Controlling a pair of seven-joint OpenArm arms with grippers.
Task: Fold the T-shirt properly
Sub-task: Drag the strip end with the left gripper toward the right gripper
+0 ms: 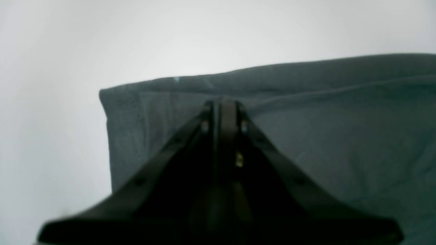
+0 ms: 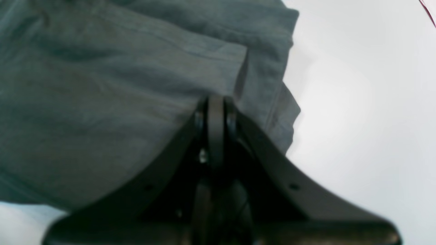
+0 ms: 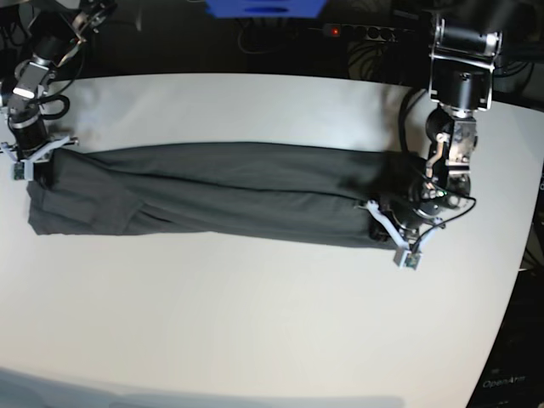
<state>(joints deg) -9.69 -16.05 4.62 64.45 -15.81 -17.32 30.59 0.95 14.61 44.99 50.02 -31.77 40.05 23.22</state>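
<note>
The dark grey T-shirt (image 3: pixel 221 191) lies pulled out as a long, narrow folded band across the white table (image 3: pixel 255 323). At its right end in the base view, my left gripper (image 3: pixel 376 211) is shut on the cloth. The left wrist view shows the closed tips (image 1: pixel 223 102) pinching the T-shirt (image 1: pixel 340 136) just below a folded edge. My right gripper (image 3: pixel 44 163) is shut on the band's upper left corner. In the right wrist view its tips (image 2: pixel 215 100) bite into the T-shirt (image 2: pixel 102 102) near a hemmed flap.
A blue object (image 3: pixel 263 7) and a power strip with a red light (image 3: pixel 340 32) sit beyond the table's far edge among cables. The table's right edge (image 3: pixel 523 246) curves in close to the left arm.
</note>
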